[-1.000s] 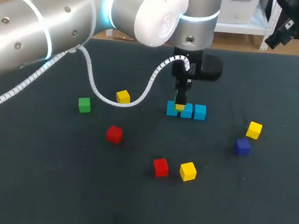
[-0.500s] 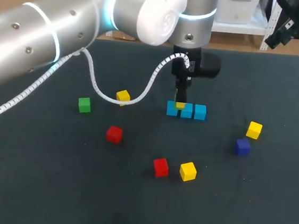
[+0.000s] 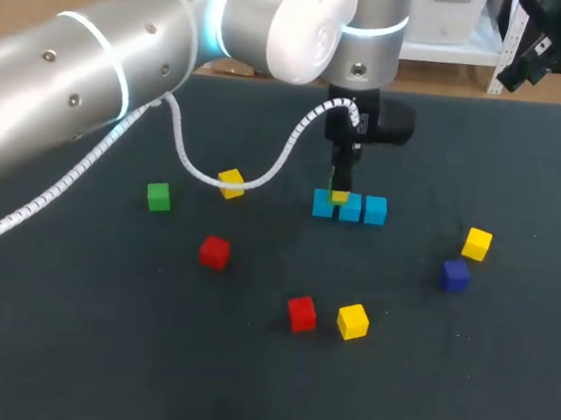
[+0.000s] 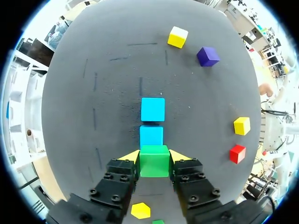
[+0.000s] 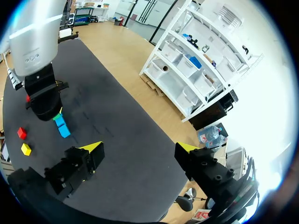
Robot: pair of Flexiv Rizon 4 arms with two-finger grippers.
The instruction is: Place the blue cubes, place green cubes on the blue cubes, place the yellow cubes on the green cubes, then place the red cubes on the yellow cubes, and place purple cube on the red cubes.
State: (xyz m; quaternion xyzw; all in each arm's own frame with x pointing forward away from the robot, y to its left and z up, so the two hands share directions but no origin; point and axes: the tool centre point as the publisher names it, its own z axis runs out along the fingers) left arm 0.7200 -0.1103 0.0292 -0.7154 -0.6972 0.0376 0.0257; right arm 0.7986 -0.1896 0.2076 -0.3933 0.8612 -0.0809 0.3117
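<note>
**Green cube held over the left end of the blue row**

The left arm (image 3: pixel 178 39) comes in from the left of the head view. Its jaws are clenched on a green cube (image 4: pixel 154 163), one yellow tip pressed to each of two opposite faces. The cube sits square in the grip, its edges in line with the row of blue cubes (image 3: pixel 350 207). As a cube it has no long axis, but the row does. In the head view the row runs left to right, and in the left wrist view it runs straight ahead of the jaws.

The held cube hangs over the left end of that row. Whether it already rests on a blue cube cannot be told.

All the cubes are plain, smooth, sharp-edged blocks on a dark, matte tabletop (image 3: pixel 95 351).

- **Blue:** three, side by side with small gaps between them.
- **Green:** two, the held one and a second green cube (image 3: pixel 158 196) lying well to the left.
- **Yellow:** three yellow cubes, at (image 3: pixel 230 182), (image 3: pixel 477 244) and (image 3: pixel 352 321).
- **Red:** two red cubes, at (image 3: pixel 214 251) and (image 3: pixel 301 312), the latter just beside a yellow one.
- **Purple:** one purple cube (image 3: pixel 455 275), near the right-hand yellow.

The right jaws are released, spread wide and high above the tabletop, holding nothing.
</note>
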